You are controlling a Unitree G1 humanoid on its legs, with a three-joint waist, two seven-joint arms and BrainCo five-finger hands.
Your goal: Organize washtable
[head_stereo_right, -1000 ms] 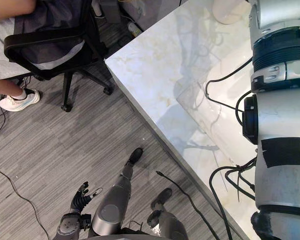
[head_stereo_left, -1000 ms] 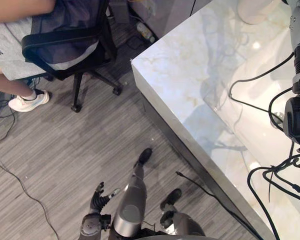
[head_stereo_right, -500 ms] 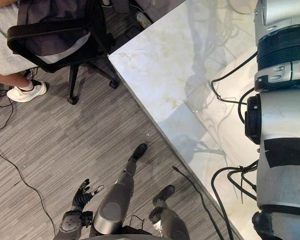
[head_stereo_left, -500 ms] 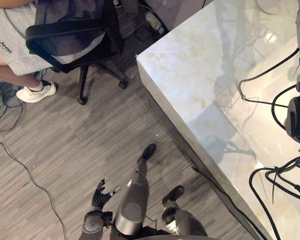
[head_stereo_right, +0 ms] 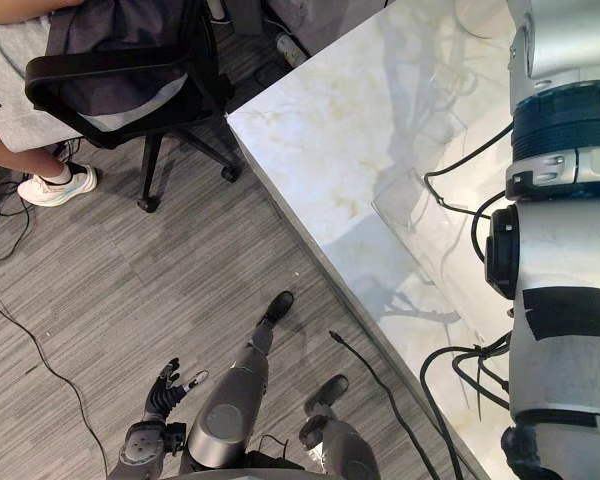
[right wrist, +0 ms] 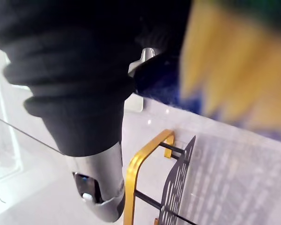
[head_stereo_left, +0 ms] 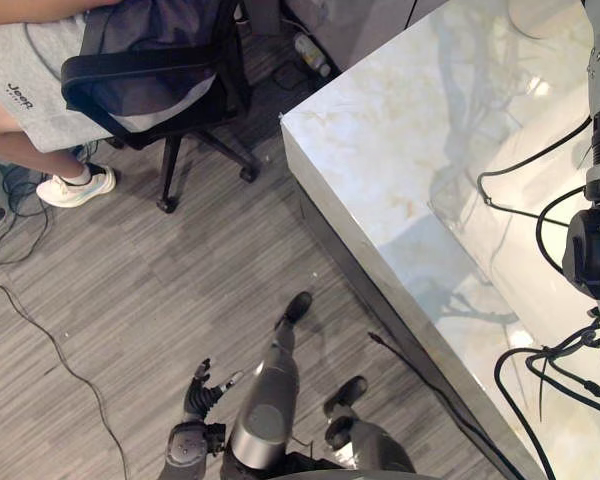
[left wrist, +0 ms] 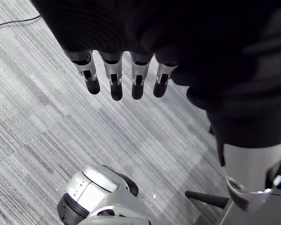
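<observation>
The pale marble washtable runs along the right side of the eye views, and its near corner points at the chair. My left hand hangs low beside it over the grey floor, open, its fingers straight with nothing in them. My right arm reaches up over the table. In the right wrist view my right hand is above the white tabletop, beside a black mesh rack with a gold frame. A blurred yellow, blue and green thing sits very close to that hand. Whether the two touch is hidden.
A black office chair stands on the floor at the far left with a person seated in it. Cables trail across the floor on the left. A white round object sits at the table's far end.
The whole picture has shifted a little, so the camera has moved. My left hand hangs as before, open.
</observation>
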